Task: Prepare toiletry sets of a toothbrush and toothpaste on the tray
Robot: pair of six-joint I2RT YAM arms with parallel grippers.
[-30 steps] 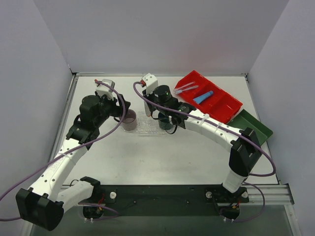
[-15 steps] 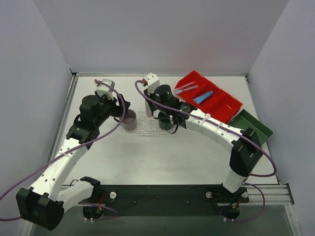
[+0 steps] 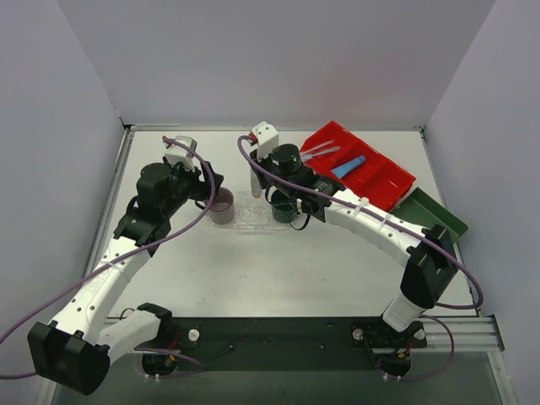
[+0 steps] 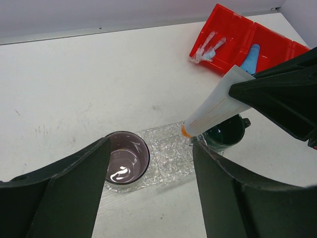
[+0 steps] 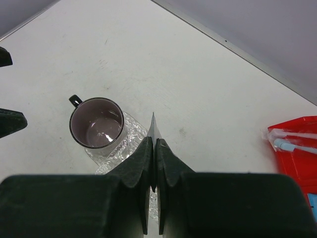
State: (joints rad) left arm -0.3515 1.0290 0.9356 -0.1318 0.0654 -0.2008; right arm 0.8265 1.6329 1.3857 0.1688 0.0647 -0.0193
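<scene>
My right gripper (image 3: 260, 171) is shut on the white tube (image 4: 215, 106) and holds it tilted, orange cap down, above the clear glittery tray (image 4: 171, 153). In the right wrist view the shut fingers (image 5: 154, 144) pinch the tube's flat end (image 5: 154, 130). My left gripper (image 4: 151, 198) is open and empty, hovering near the mauve cup (image 4: 126, 158) on the tray's left end. The blue tube (image 3: 348, 166) and wrapped toothbrushes (image 3: 319, 152) lie in the red bin (image 3: 380, 181).
A dark green mug (image 4: 225, 134) stands on the tray's right end, under my right arm. A dark green rectangular tray (image 3: 439, 218) lies at the right edge of the table, next to the red bin. White walls close in the table on three sides.
My right gripper has shifted slightly right and away with the white tube still in it. The left arm has not moved.
</scene>
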